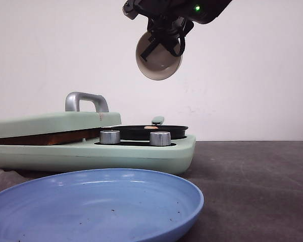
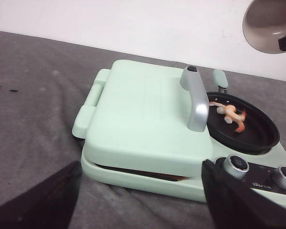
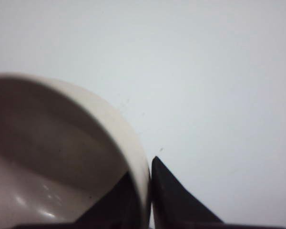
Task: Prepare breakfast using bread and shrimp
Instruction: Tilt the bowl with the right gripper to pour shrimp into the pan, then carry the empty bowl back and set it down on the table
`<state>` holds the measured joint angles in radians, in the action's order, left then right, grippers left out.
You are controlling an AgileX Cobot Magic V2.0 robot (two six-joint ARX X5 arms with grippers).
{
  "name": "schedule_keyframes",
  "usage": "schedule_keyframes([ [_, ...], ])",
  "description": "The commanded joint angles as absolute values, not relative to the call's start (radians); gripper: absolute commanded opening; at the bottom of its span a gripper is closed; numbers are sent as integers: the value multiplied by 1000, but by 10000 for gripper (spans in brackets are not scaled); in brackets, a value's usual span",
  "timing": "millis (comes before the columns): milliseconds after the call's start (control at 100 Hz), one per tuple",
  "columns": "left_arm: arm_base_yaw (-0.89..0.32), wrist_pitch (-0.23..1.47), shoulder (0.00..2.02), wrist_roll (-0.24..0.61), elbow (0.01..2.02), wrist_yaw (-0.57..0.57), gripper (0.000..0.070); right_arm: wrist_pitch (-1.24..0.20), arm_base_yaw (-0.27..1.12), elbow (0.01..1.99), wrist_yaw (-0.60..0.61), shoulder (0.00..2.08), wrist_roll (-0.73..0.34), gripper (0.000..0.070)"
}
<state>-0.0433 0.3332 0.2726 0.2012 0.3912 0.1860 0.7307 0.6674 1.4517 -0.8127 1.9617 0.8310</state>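
Several shrimp [image 2: 232,114] are seen lying in the black pan [image 2: 257,138], directly below the right tool [image 1: 166,43], which is clamped on the tilted bowl's [image 1: 159,63] rim; bread [image 2: 174,177] is pressed under the lid [image 2: 143,114]. The left tool [image 2: 143,200] is held wide open, empty.

Breakfast maker [image 2: 143,129]: mint green body and lid, silver handle [image 2: 196,102], two silver knobs [image 1: 110,136]. Round pan [image 2: 250,131] black. Shrimp [image 2: 233,116] pale pink-orange with reddish tails. Bread [image 1: 50,137] edge golden brown under lid. Plate [image 1: 98,206] light blue, dark specks. Bowl [image 1: 159,63] beige. Right gripper [image 1: 166,43] black. Table [image 1: 252,191] dark grey. Wall white.
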Motion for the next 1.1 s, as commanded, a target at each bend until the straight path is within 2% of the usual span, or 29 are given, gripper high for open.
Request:
schedule_keyframes([
  [0,-42,321,273,199,392,184,430,732,680,1472,-820,1986,811,0],
  [100,-42,321,273,199,392,184,430,706,688,1472,-825,1986,805,0],
  [220,-42,321,273,199,392,184,430,663,699,1472,-848,1986,746,0],
  [420,-42,322,273,199,392,184,430,474,711,1472,-847,1953,597,0],
  [650,-42,322,273,200,392,184,430,197,710,1472,-825,1848,358,0],
  [900,-42,322,273,204,392,184,430,-141,656,1472,-675,1647,109,0],
  [1090,-42,325,273,226,392,184,431,-280,581,1472,-501,1493,6,0],
])
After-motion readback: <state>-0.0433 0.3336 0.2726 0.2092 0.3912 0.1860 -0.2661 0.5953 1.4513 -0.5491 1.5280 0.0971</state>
